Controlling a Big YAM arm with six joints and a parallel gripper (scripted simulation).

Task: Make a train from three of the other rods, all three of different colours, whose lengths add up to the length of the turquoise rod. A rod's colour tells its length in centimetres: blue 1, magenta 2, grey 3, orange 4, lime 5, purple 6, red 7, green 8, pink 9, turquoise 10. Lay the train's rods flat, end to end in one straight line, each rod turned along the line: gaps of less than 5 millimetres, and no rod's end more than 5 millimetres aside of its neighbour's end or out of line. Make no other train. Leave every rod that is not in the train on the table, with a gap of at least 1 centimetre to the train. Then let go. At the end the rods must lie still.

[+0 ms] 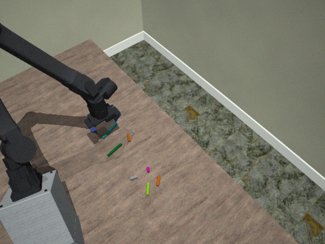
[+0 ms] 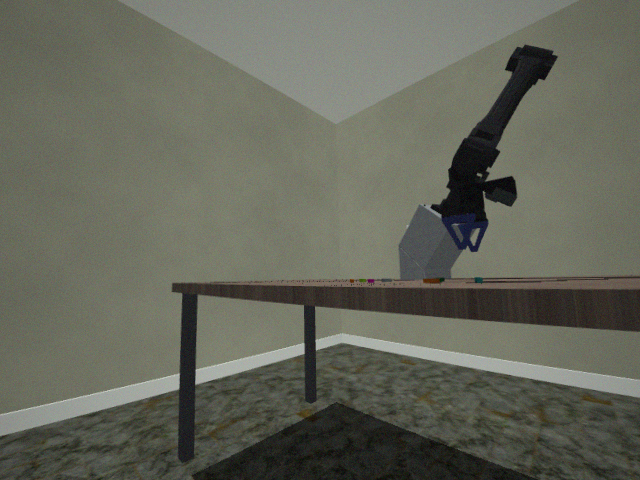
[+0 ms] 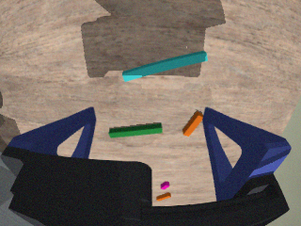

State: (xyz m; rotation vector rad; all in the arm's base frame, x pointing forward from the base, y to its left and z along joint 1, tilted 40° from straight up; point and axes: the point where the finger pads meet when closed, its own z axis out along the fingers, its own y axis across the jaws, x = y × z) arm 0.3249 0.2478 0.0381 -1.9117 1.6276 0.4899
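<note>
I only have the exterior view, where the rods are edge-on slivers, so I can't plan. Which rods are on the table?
Observer: Seven: turquoise rod, green rod, magenta rod, grey rod, lime rod, upper orange rod, lower orange rod.
Operator: Any touching end to end?
Observer: None; magenta, grey and lime lie apart, at different angles.
Operator: What is below the gripper?
Observer: The gripper is open and empty, above the turquoise rod.

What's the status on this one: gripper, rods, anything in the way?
Gripper open, empty, above the table over the turquoise rod. No train yet: green, both orange, magenta, grey and lime lie scattered. Nothing in the way.
</note>
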